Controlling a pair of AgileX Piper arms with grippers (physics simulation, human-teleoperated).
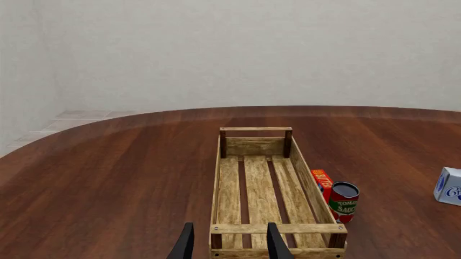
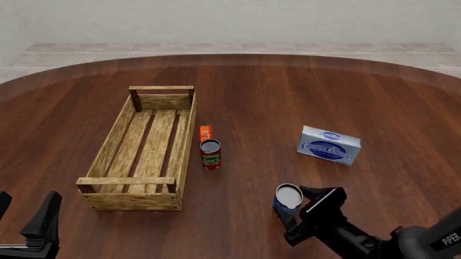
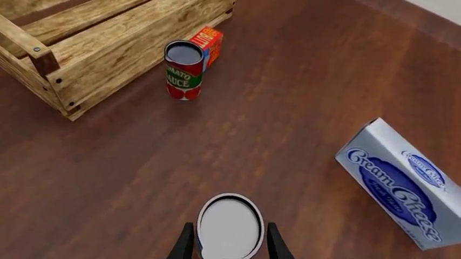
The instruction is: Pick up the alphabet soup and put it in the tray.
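Right hand (image 2: 297, 214) has its fingers on either side of the alphabet soup (image 2: 287, 199), which stands upright on the counter (image 2: 288, 97) well right of the tray (image 2: 115, 200); whether they press the can I cannot tell. Left hand (image 2: 25, 216) hangs open near the tray's near end. Dark reddish wood covers the round counter, with pale floor tiles and a plain wall beyond. Both arms are cut off by the frame edge, and the soup's label is mostly hidden.
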